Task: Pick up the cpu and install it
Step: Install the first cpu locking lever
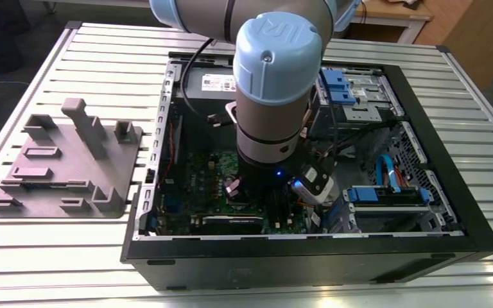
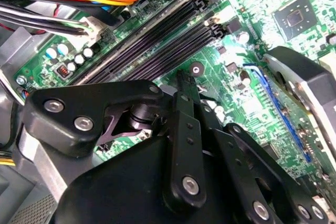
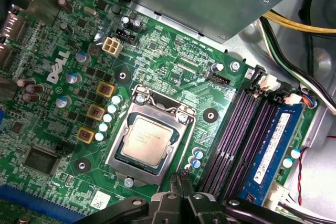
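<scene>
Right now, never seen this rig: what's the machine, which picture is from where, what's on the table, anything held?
The machine is one robot arm with a gripper at its end. The exterior view watches from outside: the arm reaches down into an open computer case lying on a slatted metal table, with a grey fixture at the exterior view's left. Both wrist views ride on the arm and look down at the green motherboard. In the first wrist view the cpu lies in its socket frame; the gripper, shut, hangs just beside that frame and seems to hold nothing.
</scene>
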Tool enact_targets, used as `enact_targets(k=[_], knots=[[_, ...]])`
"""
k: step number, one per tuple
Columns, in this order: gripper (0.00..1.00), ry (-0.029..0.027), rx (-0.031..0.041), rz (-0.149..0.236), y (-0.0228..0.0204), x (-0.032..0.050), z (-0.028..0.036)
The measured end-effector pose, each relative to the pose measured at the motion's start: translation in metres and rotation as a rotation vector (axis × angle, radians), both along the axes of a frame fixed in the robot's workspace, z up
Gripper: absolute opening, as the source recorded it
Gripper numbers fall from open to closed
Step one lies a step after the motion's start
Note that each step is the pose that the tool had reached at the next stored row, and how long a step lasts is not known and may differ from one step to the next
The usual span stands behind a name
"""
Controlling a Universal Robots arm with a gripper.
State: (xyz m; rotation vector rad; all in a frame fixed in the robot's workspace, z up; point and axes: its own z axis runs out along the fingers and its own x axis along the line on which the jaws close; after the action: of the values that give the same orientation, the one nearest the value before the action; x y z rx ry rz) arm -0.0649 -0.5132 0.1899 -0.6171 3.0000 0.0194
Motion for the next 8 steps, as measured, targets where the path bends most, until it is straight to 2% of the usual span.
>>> enact_targets(k=[8], knots=[[0.10,-0.0016,0.0038,0.000,-0.0018,-0.0001,-0.0004]])
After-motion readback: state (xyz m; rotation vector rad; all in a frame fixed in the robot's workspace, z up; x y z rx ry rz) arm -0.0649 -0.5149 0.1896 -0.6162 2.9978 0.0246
